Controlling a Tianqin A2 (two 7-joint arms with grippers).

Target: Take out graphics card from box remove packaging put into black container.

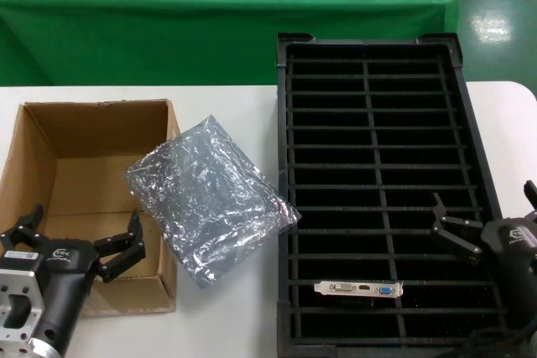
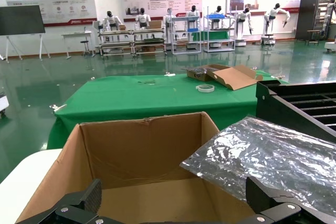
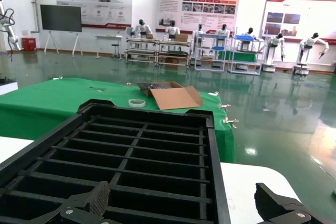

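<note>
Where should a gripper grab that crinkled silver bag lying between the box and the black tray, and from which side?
Judging by its pose, take the packaging from above at its free corner by the black container. It lies flat and limp, with the other edge propped on the box wall, so a raised wrinkle there gives the fingers something to pinch.

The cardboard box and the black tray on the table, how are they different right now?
The cardboard box is brown, open-topped and undivided; the black container is black plastic, ribbed into two columns of narrow slots. The box is clearly smaller than the container. The box looks empty, with the crinkled packaging overlapping its corner, while the container holds the graphics card in a near slot. Both are rectangular and sit on the white table.
</note>
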